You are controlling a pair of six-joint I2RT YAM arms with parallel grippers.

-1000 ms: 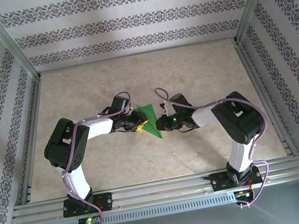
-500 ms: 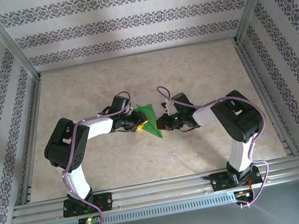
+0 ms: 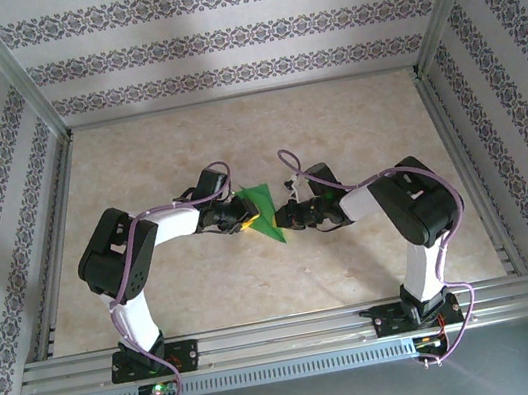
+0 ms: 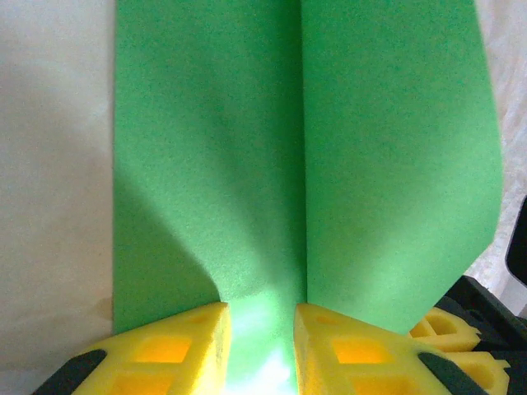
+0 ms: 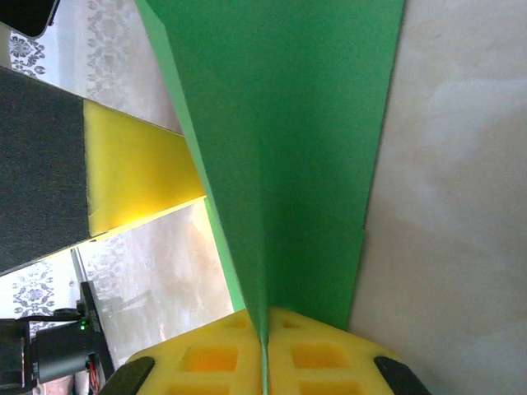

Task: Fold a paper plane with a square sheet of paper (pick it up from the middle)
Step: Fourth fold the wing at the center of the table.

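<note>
paper plane (image 3: 259, 204): long axis runs far to near, narrow tip nearest.

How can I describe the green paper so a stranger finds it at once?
Start at the middle of the beige table. There the green paper sits between the left pincer and the right pincer. It alone is bright green and creased.

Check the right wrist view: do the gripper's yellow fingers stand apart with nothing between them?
No, the right gripper is shut on the green paper, pinching its folded edge.
</note>
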